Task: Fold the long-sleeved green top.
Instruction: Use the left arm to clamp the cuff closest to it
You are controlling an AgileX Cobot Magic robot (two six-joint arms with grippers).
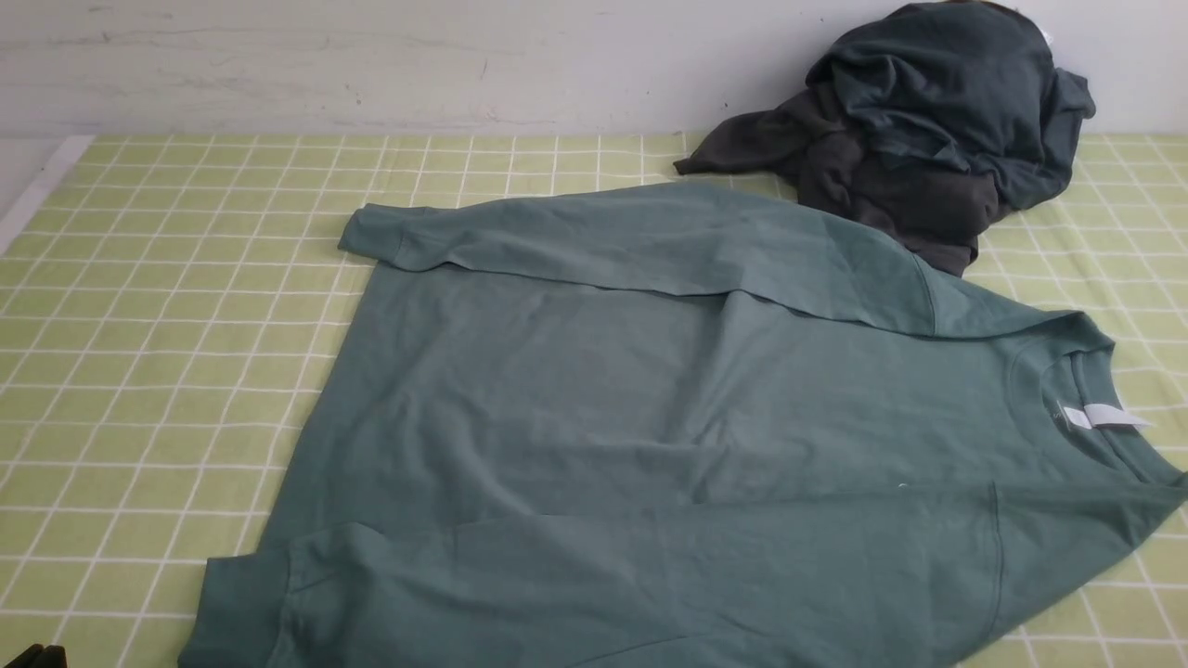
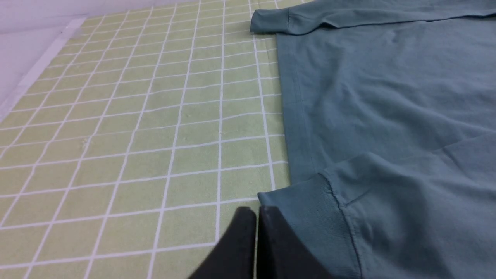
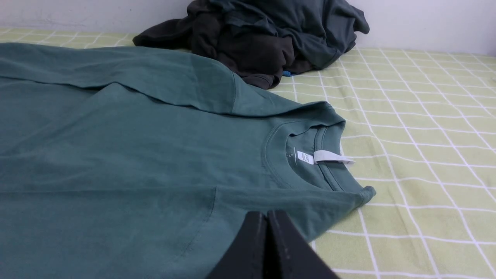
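The green long-sleeved top (image 1: 650, 408) lies flat on the checked cloth, neck and white label (image 1: 1100, 416) to the right. Its far sleeve is folded across the body, cuff (image 1: 371, 237) at the left. The near sleeve lies along the front edge, ending in a ribbed cuff (image 1: 237, 612). In the left wrist view my left gripper (image 2: 255, 211) is shut and empty, just beside that ribbed cuff (image 2: 310, 221). In the right wrist view my right gripper (image 3: 266, 214) is shut and empty, above the top's (image 3: 116, 147) near shoulder, below the label (image 3: 325, 157).
A pile of dark charcoal and slate garments (image 1: 919, 121) sits at the back right against the wall, also in the right wrist view (image 3: 263, 35). The green checked cloth (image 1: 167, 325) has a white edge (image 1: 37, 195) at the far left.
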